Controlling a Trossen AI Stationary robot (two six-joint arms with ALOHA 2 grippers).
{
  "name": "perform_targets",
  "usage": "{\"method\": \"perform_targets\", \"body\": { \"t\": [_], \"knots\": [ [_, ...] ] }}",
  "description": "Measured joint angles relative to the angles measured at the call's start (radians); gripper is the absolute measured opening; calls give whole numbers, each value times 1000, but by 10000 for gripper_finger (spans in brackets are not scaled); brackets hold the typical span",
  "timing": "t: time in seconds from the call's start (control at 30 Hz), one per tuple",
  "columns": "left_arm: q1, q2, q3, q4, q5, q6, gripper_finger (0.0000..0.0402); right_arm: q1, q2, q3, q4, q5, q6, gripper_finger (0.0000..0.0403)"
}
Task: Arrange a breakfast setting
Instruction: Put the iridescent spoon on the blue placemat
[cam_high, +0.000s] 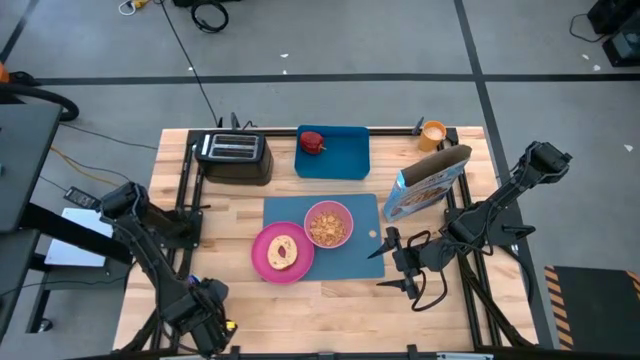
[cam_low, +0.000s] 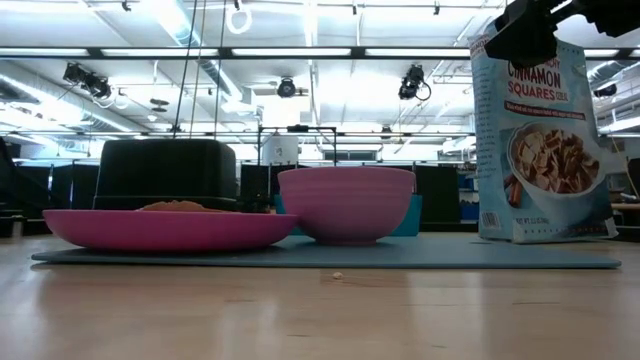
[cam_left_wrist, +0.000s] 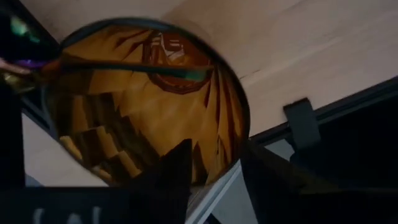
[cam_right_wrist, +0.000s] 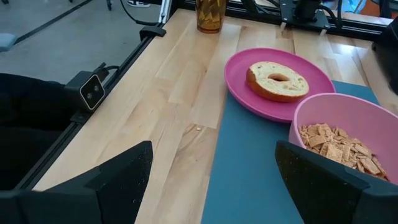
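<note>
Left gripper (cam_high: 208, 312): at near-left corner of surface (cam_high: 225, 225), right over an amber glass (cam_left_wrist: 149, 106); whether clasping or released cannot be told.
Right gripper (cam_right_wrist: 211, 180): near right edge of mat, fingers spread wide, holding nothing.
Mat (cam_high: 350, 262): blue, flat, mid-surface.
Plate (cam_high: 262, 262): pink, on near-left corner of mat, overhanging onto wood.
Toast slice (cam_high: 284, 252): ring-shaped, bagel-like, lying on plate.
Bowl (cam_high: 328, 223): pink, on mat, touching plate on its far-right side, filled with cereal squares.
Cereal box (cam_high: 428, 185): upright, just off mat's right side.
Toaster (cam_high: 234, 157): far left, off the setting.
Apple (cam_high: 312, 142): red, inside blue tray (cam_high: 348, 152) at far edge, not on mat.
Cup (cam_high: 433, 133): orange, far right corner, well apart from mat.
Spoon: likely the shiny cutlery in the amber glass.
Step in hand: probably handling the glass at the near-left corner.
Next move calls for: judged, reaching the far edge and bringing apple and cup beside bowl.
</note>
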Motion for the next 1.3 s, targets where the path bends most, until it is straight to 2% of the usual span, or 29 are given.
{"method": "perform_targets", "body": {
  "t": [0.13, 0.37, 0.6, 0.9, 1.03, 1.17, 1.3],
  "knots": [
    [-23, -16, 23, -48, -26, 1, 160, 0, 0, 0, 0, 0, 0, 348],
    [-49, -82, 64, -101, -182, 5, 174, 0, 0, 0, 9, 0, 0, 348],
    [-49, -164, 68, -211, -278, 4, 176, 0, 0, 0, 16, -1, 0, 348],
    [-109, -357, 64, -366, -643, 62, 176, 2, 0, 0, 57, -94, -11, 348],
    [-122, -395, 63, -417, -742, 127, 176, -8, 0, 0, 121, -99, -66, 348],
    [-122, -426, 63, -471, -740, 158, 176, -53, 0, 0, 205, -152, -118, 348],
    [-127, -468, 47, -485, -633, 156, 176, -119, 0, 0, 257, -225, -135, 348]
  ]
}}
